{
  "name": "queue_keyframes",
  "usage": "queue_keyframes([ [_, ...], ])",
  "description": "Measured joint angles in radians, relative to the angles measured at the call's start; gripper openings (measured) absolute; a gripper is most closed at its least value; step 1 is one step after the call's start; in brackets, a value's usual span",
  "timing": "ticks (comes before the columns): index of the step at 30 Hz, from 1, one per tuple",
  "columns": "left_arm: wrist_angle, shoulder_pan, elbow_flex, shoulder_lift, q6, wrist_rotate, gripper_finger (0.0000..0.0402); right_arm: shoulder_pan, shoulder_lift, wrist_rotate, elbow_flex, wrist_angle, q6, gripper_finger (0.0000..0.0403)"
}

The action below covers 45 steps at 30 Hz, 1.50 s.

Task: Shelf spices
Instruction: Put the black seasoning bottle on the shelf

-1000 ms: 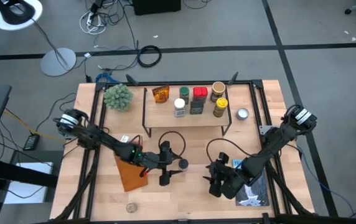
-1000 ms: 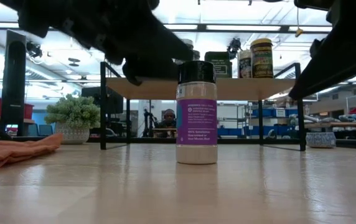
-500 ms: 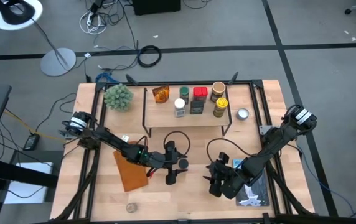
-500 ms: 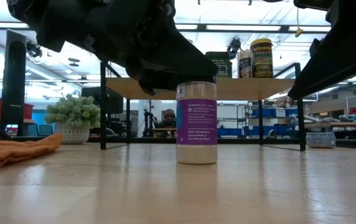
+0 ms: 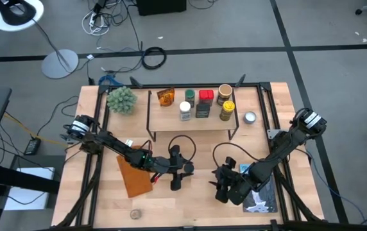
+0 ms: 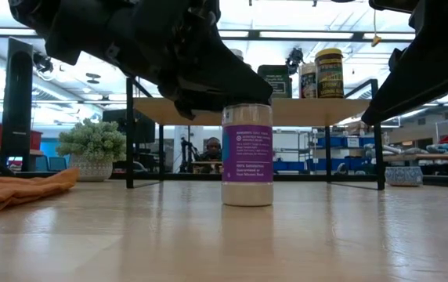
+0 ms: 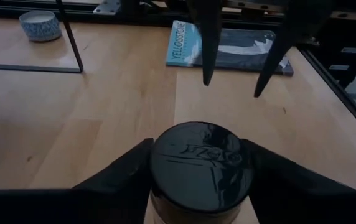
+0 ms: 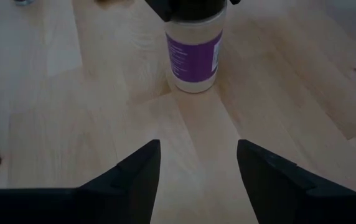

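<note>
A purple-labelled spice jar with a black lid stands upright on the wooden tabletop, in front of the shelf at roughly six o'clock from its middle. The lid is flanked on both sides by the fingers of the left gripper, which is lowered over the jar's top; the fingers lie right at the lid's edge, but whether they are pressing on it yet cannot be told. On the shelf's top board seven spices are already set: an amber jar, a white-capped jar, a dark tin beside it, a green-lidded one, a red-lidded tin, and two yellow-labelled jars toward three o'clock. The step in hand is judged to be the grasp of this last jar before it is lifted to the shelf. For it to be done well, the fingers should be centred on the lid and closed squarely, so that the jar is not tipped or twisted; the lift should be kept vertical until the shelf's edge is cleared, and a free spot on the board should be chosen away from the standing jars. The right gripper waits at about four o'clock from the jar, well apart, with its jaws parted and nothing held. A blue-and-white book lies beyond the jar in the left wrist view.
</note>
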Motion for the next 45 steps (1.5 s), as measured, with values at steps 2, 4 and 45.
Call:
queue_keyframes([
  [2,0.001,0.000,0.000,0.000,0.001,0.000,0.0215,0.000,0.000,0.000,0.000,0.000,0.000,0.0211],
  [4,0.001,0.000,0.000,0.000,0.001,0.000,0.0211,0.000,0.000,0.000,0.000,0.000,0.000,0.0209],
  [45,-0.758,0.259,0.044,-0.774,0.247,0.003,0.0218,0.000,0.000,0.000,0.000,0.017,0.006,0.0199],
])
